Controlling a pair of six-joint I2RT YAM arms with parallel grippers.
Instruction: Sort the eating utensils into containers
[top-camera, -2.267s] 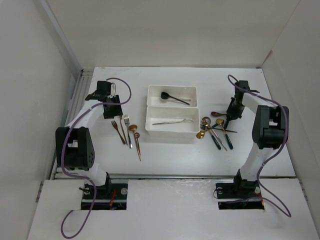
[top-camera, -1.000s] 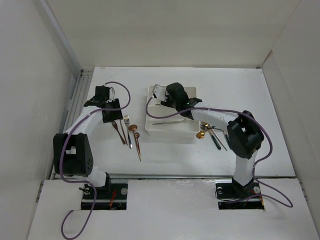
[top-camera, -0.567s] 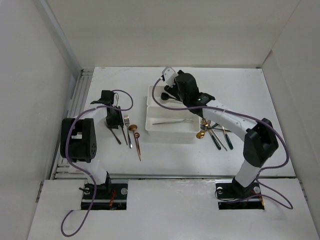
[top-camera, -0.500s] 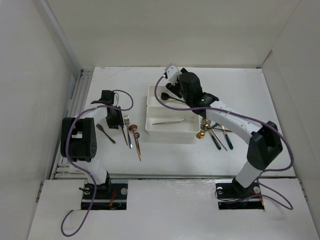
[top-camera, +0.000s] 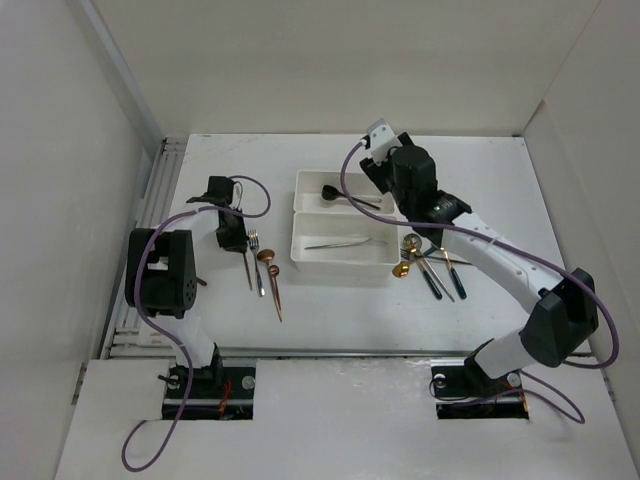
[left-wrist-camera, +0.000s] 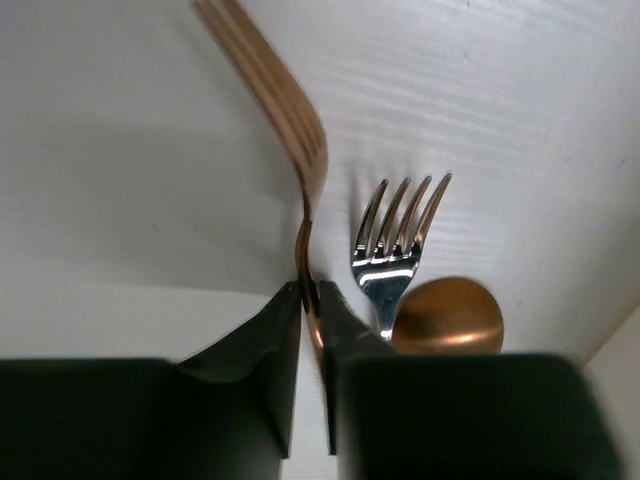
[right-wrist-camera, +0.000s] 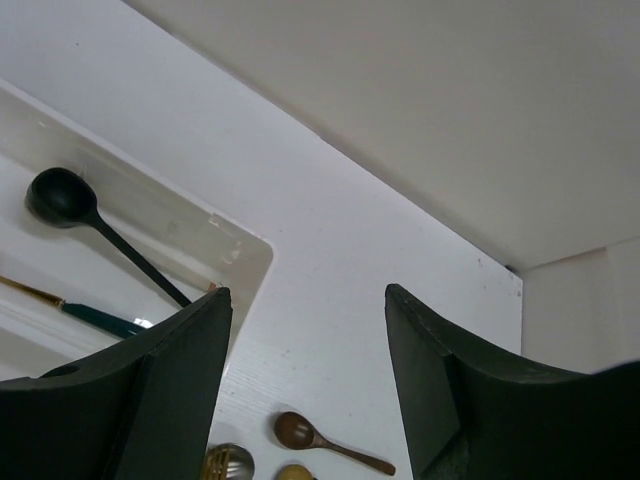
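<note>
My left gripper (left-wrist-camera: 310, 290) is shut on the thin neck of a copper fork (left-wrist-camera: 285, 110), low over the table. The fork's tines point away from me. Just to its right lie a silver fork (left-wrist-camera: 395, 240) and a copper spoon (left-wrist-camera: 447, 315). From above, the left gripper (top-camera: 228, 234) sits at the left group of utensils (top-camera: 265, 265). My right gripper (top-camera: 388, 152) hangs open and empty, high behind the far container (top-camera: 388, 180). That tray holds a black spoon (right-wrist-camera: 60, 195) and a green-handled utensil (right-wrist-camera: 100, 322). The near container (top-camera: 300, 255) holds a silver fork (top-camera: 345, 242).
A heap of gold, silver and green-handled utensils (top-camera: 430, 265) lies right of the trays. A brown spoon (right-wrist-camera: 300, 432) lies at its far side. White walls close the table at the back, left and right, and a slotted rail (top-camera: 150, 200) runs along the left edge.
The right arm has lifted away from over the trays to the back right, jaws widening. The left gripper has closed on the copper fork.
</note>
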